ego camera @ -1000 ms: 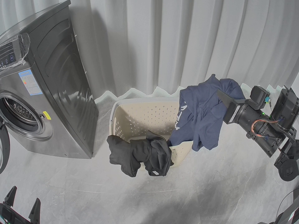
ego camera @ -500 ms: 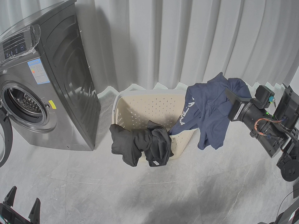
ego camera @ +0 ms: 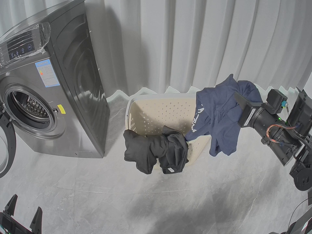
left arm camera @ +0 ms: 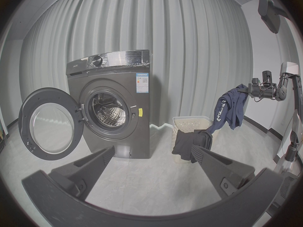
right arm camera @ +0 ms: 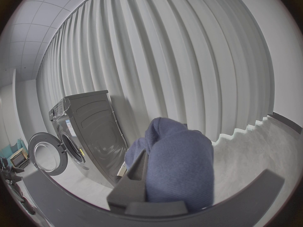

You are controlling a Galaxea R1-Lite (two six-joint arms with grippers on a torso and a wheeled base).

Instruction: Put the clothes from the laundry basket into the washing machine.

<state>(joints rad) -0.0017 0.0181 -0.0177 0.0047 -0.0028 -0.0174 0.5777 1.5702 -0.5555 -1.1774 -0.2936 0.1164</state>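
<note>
1. Your right hand (ego camera: pixel 240 109) is out at about 2 o'clock in the head view, raised off the floor (ego camera: pixel 97 186). It is pinching a navy garment (ego camera: pixel 221 114). In the right wrist view the cloth bulges between the fingers, with one dark finger (right arm camera: pixel 135 174) pressed against it.
2. The navy garment hangs from that hand in loose folds. One trailing end runs down towards 8 o'clock to the right rim of the laundry basket (ego camera: pixel 156 114), close by the black garment (ego camera: pixel 156 148). You cannot tell whether the two garments touch.
3. The laundry basket stands on the floor at roughly 12 o'clock, just in front of the white curtain (ego camera: pixel 195 33). It is a cream tub with small perforations in its walls.
4. The black garment lies bunched over the basket's near rim. Part of it is inside, and most of it hangs down the outer wall towards 6 o'clock.
5. The washing machine (ego camera: pixel 55 91) stands at about 10 o'clock, well apart from the right hand and just beside the basket. Its side panel faces the basket.
6. The machine's round door (left arm camera: pixel 50 128) is swung fully open, away from the basket side, and the metal drum (left arm camera: pixel 109 109) shows through the opening.
7. Your left hand (ego camera: pixel 25 208) sits low at about 7 o'clock, well apart from the basket. Its fingers are spread wide with nothing between them, and in the left wrist view they point towards the machine and the basket.
</note>
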